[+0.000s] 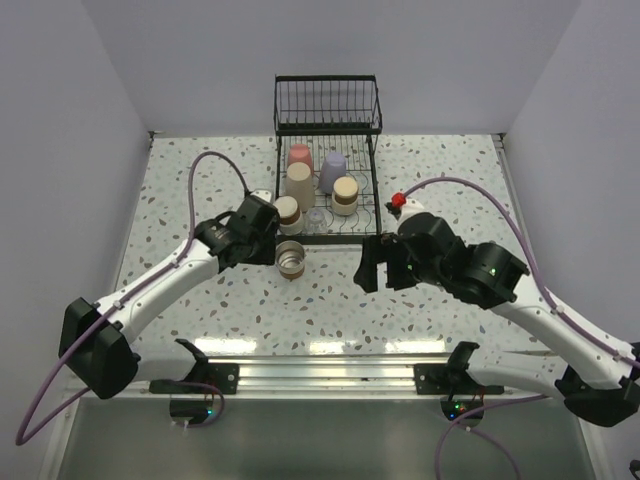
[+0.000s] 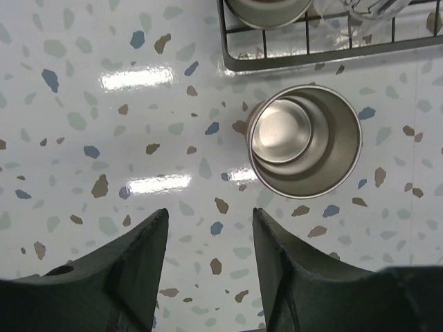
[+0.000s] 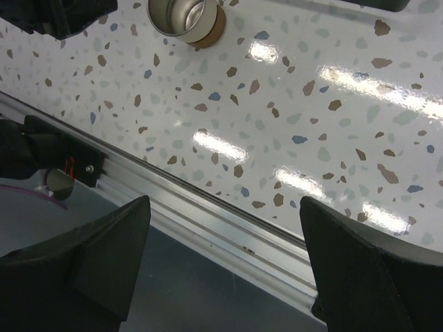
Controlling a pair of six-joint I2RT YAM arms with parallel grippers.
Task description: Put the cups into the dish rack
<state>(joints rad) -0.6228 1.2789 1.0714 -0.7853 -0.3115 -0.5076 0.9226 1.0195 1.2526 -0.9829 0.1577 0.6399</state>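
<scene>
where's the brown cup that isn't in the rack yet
In the top view the brown cup stands open end up on the table, just off the near left corner of the dish rack, beside the half-open left gripper.

Pale walls (image 1: 80, 110) enclose three sides; speckled tabletop (image 1: 180, 185) glossy, glare patches (image 2: 135, 77) probably overhead lights.

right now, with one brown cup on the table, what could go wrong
The brown cup stands close to the dish rack, so a finger of the half-open left gripper could snag its front wire. Other cups crowd the rack, so placing it might knock a neighbour.
</scene>
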